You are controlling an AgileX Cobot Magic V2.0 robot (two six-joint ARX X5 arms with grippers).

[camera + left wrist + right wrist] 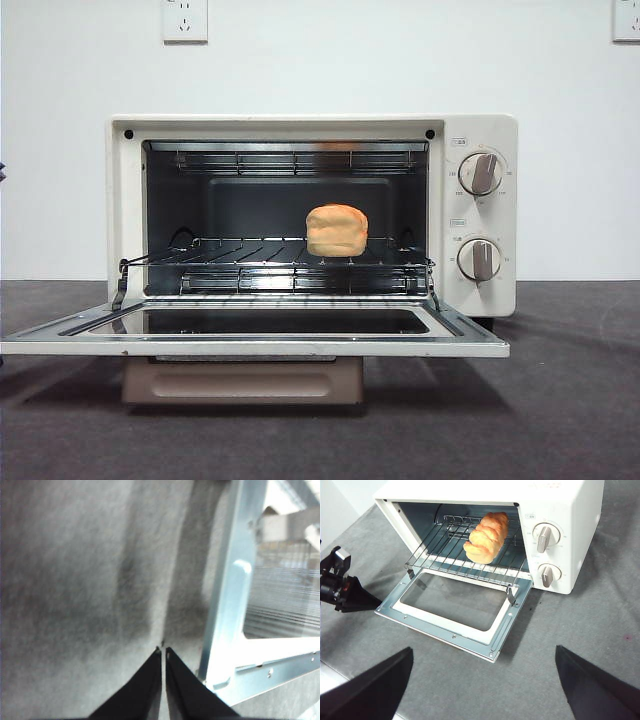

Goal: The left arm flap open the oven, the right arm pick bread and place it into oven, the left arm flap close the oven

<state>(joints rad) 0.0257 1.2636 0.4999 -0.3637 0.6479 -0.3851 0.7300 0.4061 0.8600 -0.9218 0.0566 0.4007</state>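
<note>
The oven (312,215) stands on the grey table (570,400) with its door (250,335) dropped flat toward the near side, its glass pane facing up. The bread (337,230) sits inside on the wire rack (240,255), right of the rack's middle, clear of the cavity walls. In the right wrist view the loaf lies lengthwise along the rack, with one end pointing to the open front. Two knobs (481,173) sit one above the other on the oven's right panel.

The left gripper (163,652) hangs low over the table just beside the door's left corner, jaws pressed nearly together and holding nothing. The right gripper (482,680) hovers high on the near side of the oven, well apart from the door, its jaws spread wide and empty.
</note>
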